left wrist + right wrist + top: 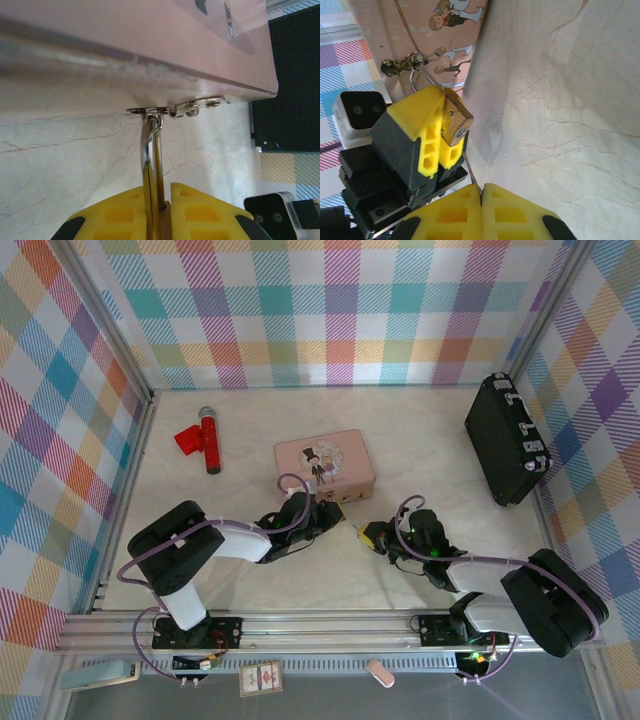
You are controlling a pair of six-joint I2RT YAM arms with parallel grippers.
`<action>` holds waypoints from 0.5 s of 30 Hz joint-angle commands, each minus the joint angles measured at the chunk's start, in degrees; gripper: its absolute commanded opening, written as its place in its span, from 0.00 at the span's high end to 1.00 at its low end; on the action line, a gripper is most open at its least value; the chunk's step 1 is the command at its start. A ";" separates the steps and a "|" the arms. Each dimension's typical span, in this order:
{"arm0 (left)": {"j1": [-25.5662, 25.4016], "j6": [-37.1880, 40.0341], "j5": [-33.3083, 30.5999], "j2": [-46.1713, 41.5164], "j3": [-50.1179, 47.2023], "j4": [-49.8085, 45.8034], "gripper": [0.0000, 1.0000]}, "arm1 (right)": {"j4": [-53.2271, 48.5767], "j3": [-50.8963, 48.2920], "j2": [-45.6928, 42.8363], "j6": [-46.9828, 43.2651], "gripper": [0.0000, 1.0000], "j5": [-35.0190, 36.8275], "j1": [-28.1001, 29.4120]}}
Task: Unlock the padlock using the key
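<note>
Padlock [456, 120]: brass body, dull brushed look; shackle [149, 150] polished silvery metal, mirror shine. Key [469, 169]: thin grey metal, plain. Pink box [125, 55]: smooth sheet metal, glossy printed lid; hasp [195, 106] bright metal. Left fingers [112, 215] & right fingers [512, 212]: matt yellow plastic, moulded pockets. Desk [65, 165]: smooth marble-look, cream w/ fine veins. Black case [505, 440]: matt, textured. Walls [340, 310]: plaid, cloth-like.

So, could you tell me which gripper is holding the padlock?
The left gripper: its jaws clamp the brass padlock hanging from the pink box, while the right gripper pinches the key.
</note>
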 commanded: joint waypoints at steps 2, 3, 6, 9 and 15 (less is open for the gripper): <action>-0.55 0.29 -0.92 -0.20 2.57 11.83 1.00 | 1.51 0.35 -0.16 1.53 1.00 0.40 -0.40; -0.55 -0.09 -0.66 0.03 2.46 12.69 1.00 | 3.07 0.11 0.58 2.27 1.00 0.30 -0.38; -0.58 -1.83 0.46 0.09 2.55 13.50 1.00 | 7.59 -0.16 3.36 4.23 1.00 -0.49 -0.40; -0.75 -2.63 1.24 -0.37 2.56 14.02 1.00 | 12.30 -0.53 6.58 6.04 1.00 -1.32 -0.42; -1.04 -3.34 1.46 -0.04 1.74 16.77 1.00 | 17.58 -0.30 10.31 8.30 1.00 -1.90 -0.39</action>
